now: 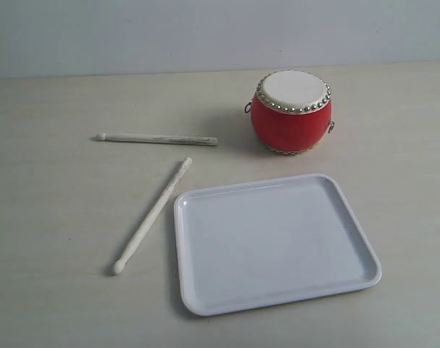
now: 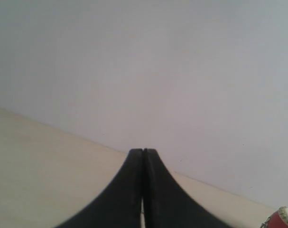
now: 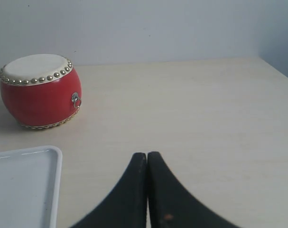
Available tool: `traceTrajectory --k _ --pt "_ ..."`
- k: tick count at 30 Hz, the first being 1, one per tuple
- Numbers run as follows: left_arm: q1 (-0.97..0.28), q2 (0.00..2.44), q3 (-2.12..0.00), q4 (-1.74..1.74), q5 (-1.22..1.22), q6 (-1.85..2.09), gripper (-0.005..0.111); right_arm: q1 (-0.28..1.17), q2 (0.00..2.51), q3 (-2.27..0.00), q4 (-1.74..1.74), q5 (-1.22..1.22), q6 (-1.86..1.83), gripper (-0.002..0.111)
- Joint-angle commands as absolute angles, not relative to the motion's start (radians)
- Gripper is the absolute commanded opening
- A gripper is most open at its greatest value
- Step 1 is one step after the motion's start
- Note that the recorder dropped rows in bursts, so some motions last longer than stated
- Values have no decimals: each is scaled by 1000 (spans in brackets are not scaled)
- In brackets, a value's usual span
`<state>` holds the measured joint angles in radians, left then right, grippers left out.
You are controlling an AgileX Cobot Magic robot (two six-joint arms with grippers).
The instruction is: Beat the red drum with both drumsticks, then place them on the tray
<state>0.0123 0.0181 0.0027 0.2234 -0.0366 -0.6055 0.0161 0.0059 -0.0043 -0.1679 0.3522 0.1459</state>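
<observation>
The red drum (image 1: 291,112) stands upright at the back of the table, cream skin up, ringed with gold studs. In front of it lies the white tray (image 1: 274,243), with nothing on it. Two pale drumsticks rest on the table to the left: one (image 1: 156,138) lies crosswise, the other (image 1: 153,215) slants toward the front with its bead tip nearest. Neither arm shows in the exterior view. My left gripper (image 2: 143,151) is shut on nothing, with only an edge of the drum (image 2: 282,219) in its view. My right gripper (image 3: 147,154) is also shut and empty, away from the drum (image 3: 39,90) and the tray corner (image 3: 25,185).
The pale wooden table (image 1: 53,210) runs back to a plain light wall (image 1: 133,32). In the right wrist view the table's edge (image 3: 272,64) shows on the side away from the drum.
</observation>
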Motion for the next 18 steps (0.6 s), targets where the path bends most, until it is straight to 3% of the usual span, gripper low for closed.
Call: traceTrajectory --k 1,18 --pt "11 12 0 290 -21 -604 0 12 0 0 -165 335 144 0" --pt "11 12 0 333 -72 -708 0 12 0 0 -165 335 142 0"
